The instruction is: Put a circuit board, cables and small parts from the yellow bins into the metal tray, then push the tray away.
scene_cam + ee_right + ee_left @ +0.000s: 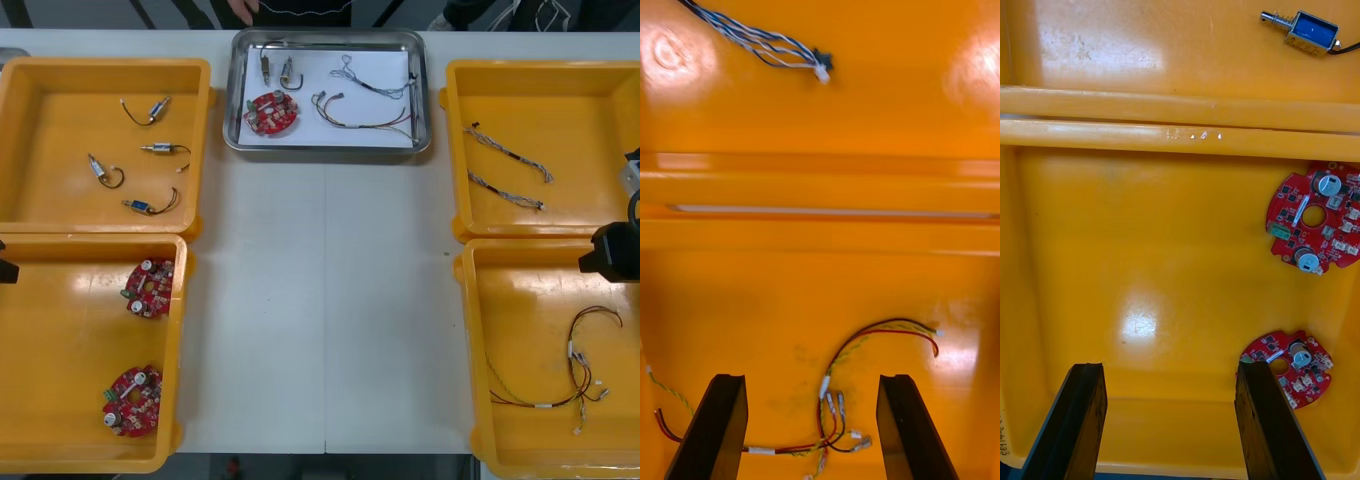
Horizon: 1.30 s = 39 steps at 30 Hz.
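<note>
Metal tray [327,150] holds round red board [271,113], cables [362,115], metal parts [276,70]; left hand [1169,375], right hand [811,382] wide above bins [60,300].

left arm [5,268]: left side, jaws apart | right arm [612,252]: right side, jaws apart

Light table [330,300], thin seams crossing; dark beyond far edge.
</note>
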Each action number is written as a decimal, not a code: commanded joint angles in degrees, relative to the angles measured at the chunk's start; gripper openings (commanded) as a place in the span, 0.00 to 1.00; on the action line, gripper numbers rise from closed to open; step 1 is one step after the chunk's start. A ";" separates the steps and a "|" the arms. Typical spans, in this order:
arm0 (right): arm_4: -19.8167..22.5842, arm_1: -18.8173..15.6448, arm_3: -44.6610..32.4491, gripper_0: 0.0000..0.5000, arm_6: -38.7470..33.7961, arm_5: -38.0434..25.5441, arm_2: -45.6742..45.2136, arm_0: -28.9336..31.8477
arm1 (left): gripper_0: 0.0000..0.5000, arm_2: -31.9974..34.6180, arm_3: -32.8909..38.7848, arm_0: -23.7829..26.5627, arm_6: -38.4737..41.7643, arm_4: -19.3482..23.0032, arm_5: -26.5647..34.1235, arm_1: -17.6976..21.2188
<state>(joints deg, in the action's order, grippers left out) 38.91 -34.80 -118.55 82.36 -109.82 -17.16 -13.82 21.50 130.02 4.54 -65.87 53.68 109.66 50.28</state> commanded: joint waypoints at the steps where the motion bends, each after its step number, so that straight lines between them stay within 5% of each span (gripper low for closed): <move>1: 0.46 -2.73 -2.91 1.00 -0.27 -0.18 -2.61 3.27 | 1.00 1.79 1.55 -0.76 -4.88 0.38 0.34 2.10; 39: 1.25 -2.65 -2.91 1.00 -0.71 -0.18 -2.26 3.36 | 1.00 1.79 1.55 -0.76 -4.88 0.38 0.34 2.10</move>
<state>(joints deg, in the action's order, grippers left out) 39.71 -35.37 -119.59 82.35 -109.82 -18.39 -11.01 21.77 130.02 4.53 -65.87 53.68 109.66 50.45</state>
